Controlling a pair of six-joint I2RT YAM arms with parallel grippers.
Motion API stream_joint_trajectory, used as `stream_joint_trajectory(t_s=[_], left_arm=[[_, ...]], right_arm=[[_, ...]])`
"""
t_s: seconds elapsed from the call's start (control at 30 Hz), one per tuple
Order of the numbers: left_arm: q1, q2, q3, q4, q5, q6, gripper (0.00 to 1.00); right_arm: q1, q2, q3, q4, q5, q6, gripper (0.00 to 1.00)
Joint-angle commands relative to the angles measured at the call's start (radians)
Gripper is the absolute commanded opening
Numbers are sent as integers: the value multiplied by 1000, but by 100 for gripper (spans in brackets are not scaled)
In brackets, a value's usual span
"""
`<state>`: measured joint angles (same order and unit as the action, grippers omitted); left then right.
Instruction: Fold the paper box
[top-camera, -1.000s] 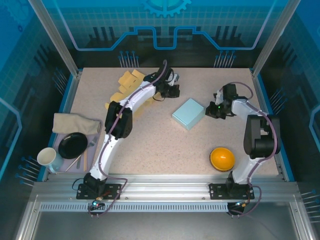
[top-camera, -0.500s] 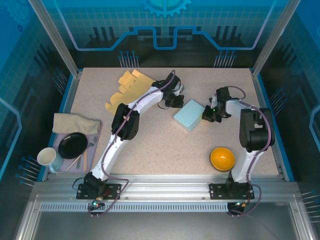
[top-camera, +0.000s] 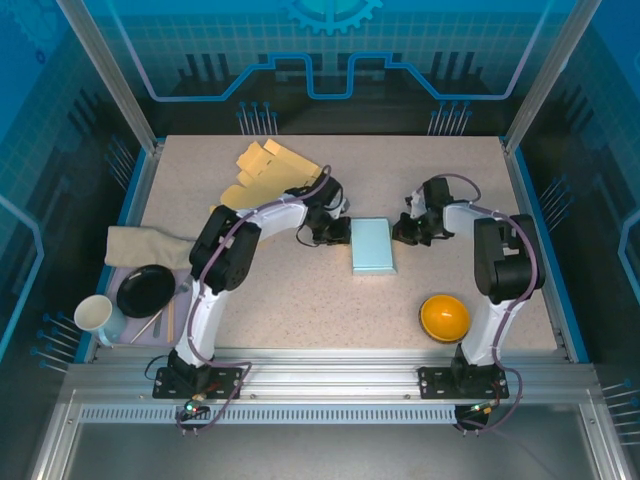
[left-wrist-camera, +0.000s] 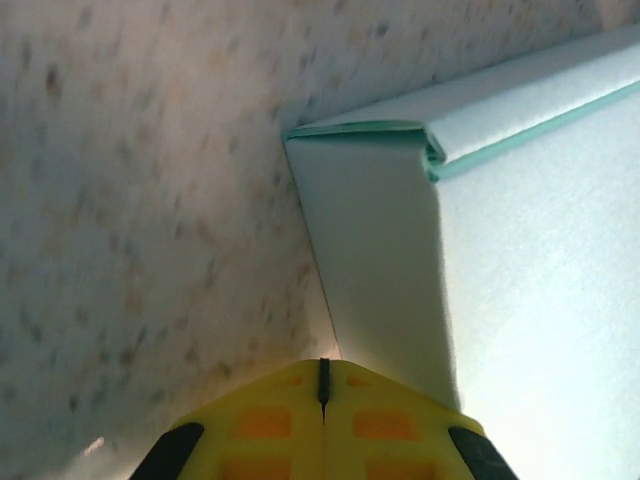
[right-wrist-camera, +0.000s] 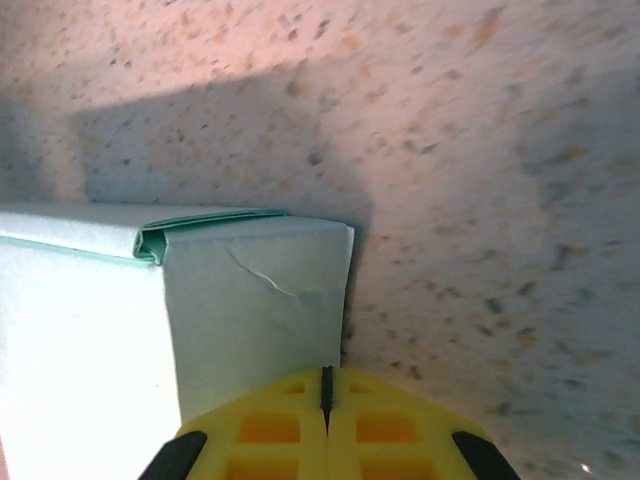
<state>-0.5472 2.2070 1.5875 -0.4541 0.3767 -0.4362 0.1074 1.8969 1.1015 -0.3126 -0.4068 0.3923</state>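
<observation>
Centrally, one teal paper box (top-camera: 372, 245) between two closed, empty pincers: left gripper (top-camera: 338, 232), right gripper (top-camera: 404, 233); nearby, one orange bowl (top-camera: 444, 318).

Left end effector (left-wrist-camera: 322, 385) at bottom edge: yellow, closed to a thin dark seam, nothing clamped. Tip just beside the side wall of pale teal paper box (left-wrist-camera: 380, 260). At the box's upper corner, folded flap edges doubled over, darker green lines along them. Speckled desk (left-wrist-camera: 140, 200) at left.
</observation>
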Motion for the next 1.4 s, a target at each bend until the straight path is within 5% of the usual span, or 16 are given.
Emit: stream_joint_trajectory(t_s=[0.0, 0.3, 0.77, 1.1, 1.37], left_arm=[[-88, -6, -81, 170, 135, -70, 0], [-121, -14, -97, 191, 83, -87, 0], [-31, -51, -107, 41, -90, -39, 2], [51, -188, -113, -28, -193, -12, 49], [55, -254, -95, -38, -192, 5, 62]], right_arm=[[188, 17, -33, 74, -317, 35, 5], [341, 25, -88, 165, -354, 105, 5], [168, -118, -214, -46, -165, -36, 5], [63, -184, -216, -105, -160, -95, 5], [48, -193, -216, -99, -145, -95, 5]])
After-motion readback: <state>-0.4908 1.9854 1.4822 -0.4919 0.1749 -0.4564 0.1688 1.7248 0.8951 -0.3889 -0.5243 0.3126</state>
